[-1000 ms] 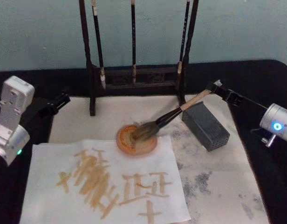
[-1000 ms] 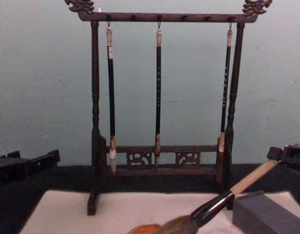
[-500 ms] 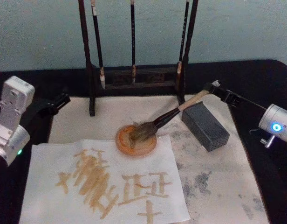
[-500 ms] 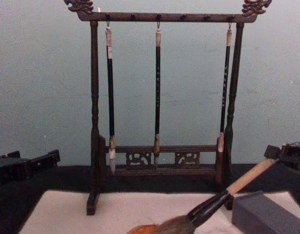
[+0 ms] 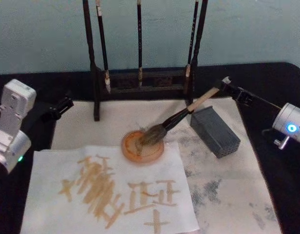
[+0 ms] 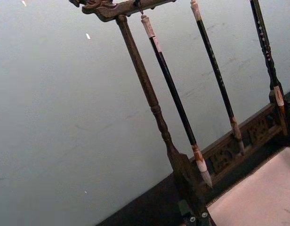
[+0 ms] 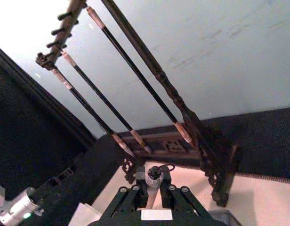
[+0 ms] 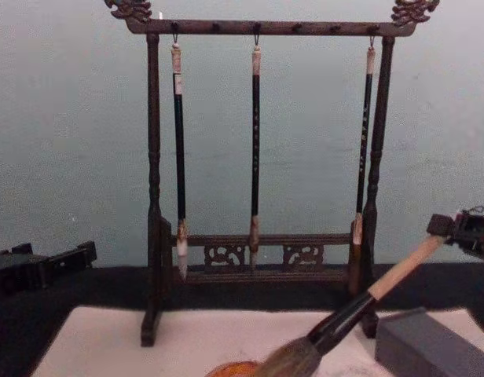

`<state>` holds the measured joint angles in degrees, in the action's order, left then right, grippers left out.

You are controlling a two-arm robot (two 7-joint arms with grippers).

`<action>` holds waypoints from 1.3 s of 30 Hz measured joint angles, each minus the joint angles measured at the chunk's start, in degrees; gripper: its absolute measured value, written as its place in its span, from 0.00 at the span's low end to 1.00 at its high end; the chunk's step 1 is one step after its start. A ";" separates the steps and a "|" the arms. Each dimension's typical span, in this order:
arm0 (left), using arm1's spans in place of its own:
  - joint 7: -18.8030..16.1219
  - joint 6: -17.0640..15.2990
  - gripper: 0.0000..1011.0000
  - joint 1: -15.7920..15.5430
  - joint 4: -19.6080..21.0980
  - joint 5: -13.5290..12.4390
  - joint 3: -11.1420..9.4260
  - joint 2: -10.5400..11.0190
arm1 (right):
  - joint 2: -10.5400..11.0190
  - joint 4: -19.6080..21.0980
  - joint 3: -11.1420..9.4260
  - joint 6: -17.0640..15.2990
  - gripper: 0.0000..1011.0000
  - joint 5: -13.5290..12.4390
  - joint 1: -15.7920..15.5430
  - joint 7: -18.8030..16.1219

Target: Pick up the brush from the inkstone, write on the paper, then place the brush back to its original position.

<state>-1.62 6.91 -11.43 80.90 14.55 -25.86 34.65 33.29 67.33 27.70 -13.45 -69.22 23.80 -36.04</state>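
My right pincer (image 5: pixel 227 87) pinching thick tan bushy brush (image 5: pixel 177 118) over round orange inkstone (image 5: pixel 128 146); off-white paper (image 5: pixel 47 195) written; release seemingly remaining; left pincer (image 5: pixel 62 105) idling.

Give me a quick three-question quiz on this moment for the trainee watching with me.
1. True or false: the paper bears no strokes yet.
2. The bristles of the brush are over: A) the grey block, B) the orange dish, C) the rack.
3. Which one holds the brush's end: the left gripper or the right gripper?

Key: 1 false, it carries tan strokes; 2 B; 3 right.
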 joint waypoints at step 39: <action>0.00 0.00 0.99 0.00 0.00 0.00 0.00 0.00 | -3.60 -8.44 1.84 -1.57 0.17 -4.96 2.61 -6.22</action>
<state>-1.62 6.91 -11.43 80.90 14.55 -25.86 34.65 29.68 58.89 29.54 -15.03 -74.18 26.41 -42.26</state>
